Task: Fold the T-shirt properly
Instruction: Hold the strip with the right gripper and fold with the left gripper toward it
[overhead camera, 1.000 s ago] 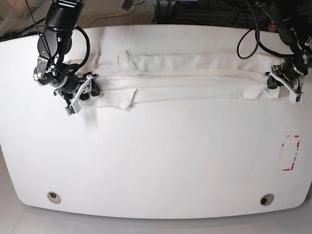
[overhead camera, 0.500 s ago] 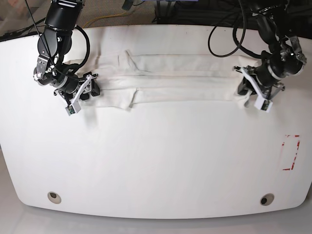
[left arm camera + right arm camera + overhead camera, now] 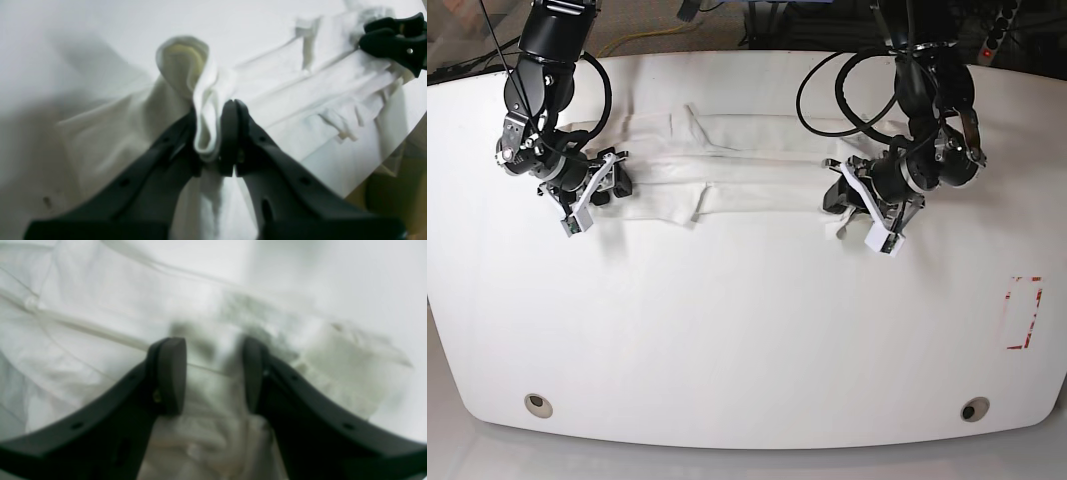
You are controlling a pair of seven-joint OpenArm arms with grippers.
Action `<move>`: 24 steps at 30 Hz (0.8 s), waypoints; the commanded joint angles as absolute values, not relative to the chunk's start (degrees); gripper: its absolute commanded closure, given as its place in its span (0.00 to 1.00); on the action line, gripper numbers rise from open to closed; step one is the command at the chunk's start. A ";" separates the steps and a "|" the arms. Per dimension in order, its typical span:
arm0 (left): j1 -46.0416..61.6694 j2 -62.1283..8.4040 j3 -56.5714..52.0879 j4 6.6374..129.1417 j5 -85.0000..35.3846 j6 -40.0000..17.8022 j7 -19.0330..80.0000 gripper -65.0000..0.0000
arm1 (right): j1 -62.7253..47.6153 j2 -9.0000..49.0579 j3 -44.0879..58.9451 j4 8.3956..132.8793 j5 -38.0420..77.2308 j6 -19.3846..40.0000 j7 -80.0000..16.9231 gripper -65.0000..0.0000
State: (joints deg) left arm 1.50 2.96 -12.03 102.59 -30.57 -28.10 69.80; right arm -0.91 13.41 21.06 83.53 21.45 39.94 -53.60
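The white T-shirt (image 3: 757,180) lies as a long folded strip across the far half of the table, plain side showing. My left gripper (image 3: 839,200) is shut on the strip's right-hand end. That end is lifted and doubled back over the strip near the table's middle. In the left wrist view a thick white fold of the T-shirt (image 3: 206,110) is pinched in the left gripper (image 3: 215,133). My right gripper (image 3: 617,180) rests at the strip's left end. In the right wrist view the right gripper (image 3: 213,373) has its jaws apart, with the T-shirt (image 3: 83,306) lying between and under them.
The white table (image 3: 747,330) has two round holes near its front edge (image 3: 538,404) (image 3: 974,409). A red dashed rectangle (image 3: 1023,313) marks its right side. Black cables (image 3: 827,90) loop behind the left arm, and the floor lies beyond the far edge.
My left gripper has carried the T-shirt's right end from the table's far right toward the middle, shortening the strip. The right arm has stayed in place.
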 commanded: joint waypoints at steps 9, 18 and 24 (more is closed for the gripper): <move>-2.15 4.35 -6.46 97.10 -31.78 -28.09 68.70 0.93 | -0.40 12.18 21.23 84.18 21.49 40.00 -54.02 0.60; -3.12 4.26 -1.89 92.79 -31.78 -28.09 65.71 0.87 | -0.40 10.59 21.14 84.18 20.97 40.00 -54.02 0.60; -3.21 4.26 -1.01 91.21 -31.78 -28.09 64.75 0.61 | -0.31 10.51 21.05 84.18 21.05 40.00 -54.02 0.60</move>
